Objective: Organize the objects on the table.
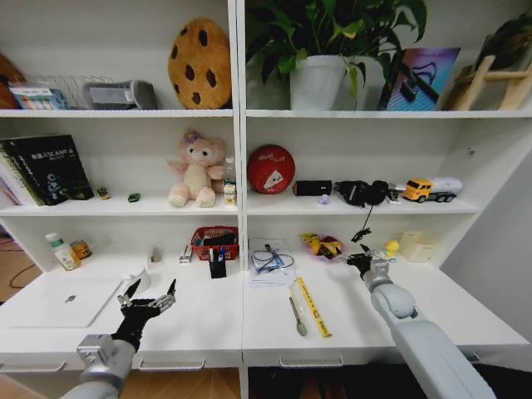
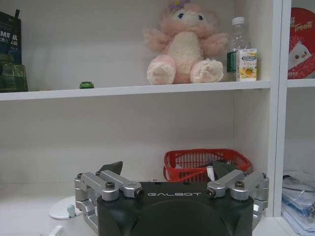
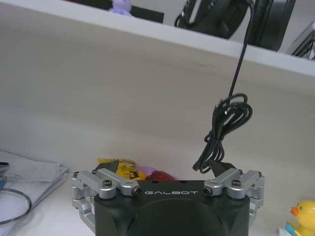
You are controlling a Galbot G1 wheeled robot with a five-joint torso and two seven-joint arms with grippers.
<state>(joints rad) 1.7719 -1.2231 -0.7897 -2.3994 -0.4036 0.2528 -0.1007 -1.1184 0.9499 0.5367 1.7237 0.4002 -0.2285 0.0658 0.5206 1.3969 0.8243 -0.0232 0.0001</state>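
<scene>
Thin silver laptop (image 1: 62,301): lies flat, lid shut, at the left end of the long white table (image 1: 208,328). Judged stiff, smooth, slippery; best taken by an edge.

Left gripper (image 1: 150,298): hovers just right of the laptop, jaws spread wide, empty.

Red mesh basket (image 1: 215,243): at the back wall, mid-table; light, rigid, rim offers a hold.

Yellow tape measure strip (image 1: 313,307): flat, flexible, hard to pinch.

Right gripper (image 1: 360,261): near the dangling black headphone cable (image 3: 227,129); whether open or closed, cannot tell.
</scene>
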